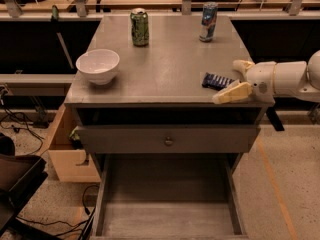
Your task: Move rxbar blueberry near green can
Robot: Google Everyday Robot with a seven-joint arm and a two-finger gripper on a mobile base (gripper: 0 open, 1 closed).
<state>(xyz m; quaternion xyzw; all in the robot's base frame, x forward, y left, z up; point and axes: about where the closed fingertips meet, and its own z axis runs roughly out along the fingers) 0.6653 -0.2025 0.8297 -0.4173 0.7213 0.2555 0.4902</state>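
- The hand [225,82] reaches in from the right edge of the view at the end of a white arm [286,78], low over the right front part of the grey tabletop [165,71].
- Its two pale yellow fingers [232,93] stand apart, one toward the back of the tabletop and one toward the front edge, clamped on nothing.
- The rxbar blueberry [215,80] lies flat on the tabletop in the gap between those fingers, its right end toward the palm. Whether either finger touches the wrapper cannot be told.
- The green can [139,27] stands upright at the back of the tabletop, left of centre, well apart from the bar and the hand.
- A blue-and-silver can [208,22] stands upright at the back right, near the rear edge and on a level with the green can.
- A white bowl [98,66] sits upright near the left edge, in front of the green can and to its left.
- Under the tabletop a shallow drawer [169,140] with a small round knob is closed.
- Below it a deeper drawer [167,204] is pulled out toward the camera.
- A light wooden box [65,156] stands on the floor to the left of the cabinet.
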